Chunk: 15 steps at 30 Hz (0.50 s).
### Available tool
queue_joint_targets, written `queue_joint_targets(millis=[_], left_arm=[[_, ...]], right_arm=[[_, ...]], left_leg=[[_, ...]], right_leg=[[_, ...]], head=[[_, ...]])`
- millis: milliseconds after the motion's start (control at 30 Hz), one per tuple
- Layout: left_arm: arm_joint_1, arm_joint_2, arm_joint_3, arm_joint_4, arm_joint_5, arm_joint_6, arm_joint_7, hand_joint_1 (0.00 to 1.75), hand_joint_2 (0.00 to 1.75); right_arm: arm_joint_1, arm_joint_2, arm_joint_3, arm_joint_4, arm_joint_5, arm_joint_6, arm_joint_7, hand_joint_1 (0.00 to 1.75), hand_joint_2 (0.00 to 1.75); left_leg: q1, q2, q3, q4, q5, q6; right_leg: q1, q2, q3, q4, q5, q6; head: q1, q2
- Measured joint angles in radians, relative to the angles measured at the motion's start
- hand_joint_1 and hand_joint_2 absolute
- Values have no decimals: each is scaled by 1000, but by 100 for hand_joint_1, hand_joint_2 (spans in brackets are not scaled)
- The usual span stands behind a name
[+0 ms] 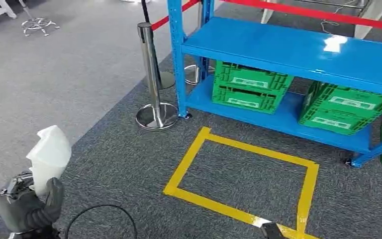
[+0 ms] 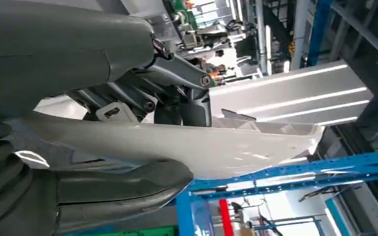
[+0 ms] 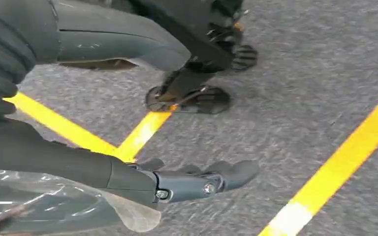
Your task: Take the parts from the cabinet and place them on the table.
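**Inspector A:** Where was the part?

**Inspector B:** Lower left of the head view: white part (image 1: pixel 49 155) pinched in the left hand (image 1: pixel 29 204). Right hand (image 3: pixel 128 182) clasped a clear bag (image 3: pixel 54 211).

**Inspector A:** Risk?

**Inspector B:** Slippage, likely; the part overhung the fingers (image 2: pixel 142 93).

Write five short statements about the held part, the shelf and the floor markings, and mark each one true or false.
1. The left hand holds a white part. True.
2. The green crates sit on the blue shelf unit's top board. False: they sit on the lowest board, and the board above them is bare where it shows.
3. A rectangle of yellow tape is marked on the carpet in front of the shelf unit. True.
4. The white part lies on the floor inside the tape. False: it is up in the left hand, well to the left of the tape.
5. A chrome post with a red belt stands by the shelf's left end. True.
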<state>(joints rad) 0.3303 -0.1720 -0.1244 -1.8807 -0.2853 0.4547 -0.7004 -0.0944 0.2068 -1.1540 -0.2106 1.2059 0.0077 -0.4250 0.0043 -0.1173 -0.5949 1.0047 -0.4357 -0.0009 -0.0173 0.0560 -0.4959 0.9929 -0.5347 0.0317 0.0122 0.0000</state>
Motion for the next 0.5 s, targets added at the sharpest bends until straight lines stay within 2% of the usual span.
queue_joint_targets(millis=[33, 67, 100, 133, 167, 200, 233, 267, 300, 333, 367, 400, 467, 500], left_arm=[[0, 0, 0, 0, 0, 0, 0, 175, 175], [0, 0, 0, 1, 1, -1, 0, 175, 175], [-5, 0, 0, 3, 3, 0, 0, 175, 175], [-8, -1, 0, 4, 5, 2, 0, 175, 175], [-8, -1, 0, 5, 10, 6, 0, 175, 175], [-7, -1, 0, 5, 14, 12, 0, 175, 175], [-6, -1, 1, 5, 17, 17, 0, 175, 175], [-6, -1, 2, 5, 23, 20, 0, 175, 175], [-6, -1, 3, 5, 26, 20, 0, 175, 175], [-7, -1, 3, 5, 27, 19, 0, 175, 175], [-9, -1, 4, 5, 26, 18, 0, 175, 175], [-16, -1, 4, 5, 25, 16, 1, 175, 175], [-28, -3, 4, 5, 22, 17, 0, 175, 175], [-28, -3, 4, 5, 22, 17, 0, 175, 175]], right_arm=[[3, 1, 0, 0, -2, 0, 1, 0, 175], [3, 0, -1, 0, -2, -3, 2, 0, 175], [4, 0, -2, 0, -2, -4, 4, 0, 175], [8, 0, -2, 0, -2, -7, 9, 0, 175], [12, 0, -5, 0, -2, -10, 13, 0, 175], [15, 0, -6, 0, -2, -11, 16, 0, 175], [16, 0, -6, 0, -2, -15, 17, 0, 175], [16, 0, -7, 0, -2, -17, 18, 0, 175], [16, 0, -7, 0, -2, -18, 18, 0, 175], [14, 1, -7, 0, -2, -18, 20, 0, 175], [14, 2, -7, 0, -2, -18, 22, 0, 175], [14, 4, -7, 0, -2, -20, 26, 0, 175], [14, 4, -7, 0, -2, -25, 35, 0, 175], [14, 4, -7, 0, -2, -25, 35, 0, 175]], left_leg=[[-1, -1, -6, 5, -1, -4], [-6, 55, -14, 22, -20, -9], [-5, 89, -36, 76, -59, -14], [-3, 103, -70, 158, -104, -18], [-1, 106, -106, 246, -142, -20], [0, 106, -130, 306, -162, -21], [0, 107, -132, 320, -159, -21], [0, 108, -111, 290, -134, -19], [-1, 113, -66, 208, -90, -14], [-3, 128, -15, 113, -48, -6], [-9, 164, 30, 27, -27, 3], [-23, 204, 42, 7, -46, 13], [-24, 183, 32, 3, -40, 20], [-24, 183, 32, 3, -40, 20]], right_leg=[[-7, -14, -2, -6, 7, -11], [-7, -26, -3, -6, 11, -17], [-5, -38, -5, -6, 13, -21], [-3, -53, -6, -6, 12, -22], [-1, -69, -8, -5, 12, -22], [0, -83, -10, -5, 12, -23], [1, -97, -10, -5, 12, -23], [2, -110, -9, -5, 11, -23], [4, -122, -8, -5, 11, -23], [6, -132, -5, -5, 9, -23], [7, -141, -2, -5, 8, -23], [14, -152, -4, -4, 5, -18], [15, -172, -6, -3, 5, -14], [15, -172, -6, -3, 5, -14]], head=[[0, 0], [-2, 0], [-10, 0], [-10, 0], [-10, 0], [-10, 0], [-10, 0], [-11, 0], [-10, 0], [-10, 0], [-10, 0], [-9, 0], [-7, 0], [-7, 0]])
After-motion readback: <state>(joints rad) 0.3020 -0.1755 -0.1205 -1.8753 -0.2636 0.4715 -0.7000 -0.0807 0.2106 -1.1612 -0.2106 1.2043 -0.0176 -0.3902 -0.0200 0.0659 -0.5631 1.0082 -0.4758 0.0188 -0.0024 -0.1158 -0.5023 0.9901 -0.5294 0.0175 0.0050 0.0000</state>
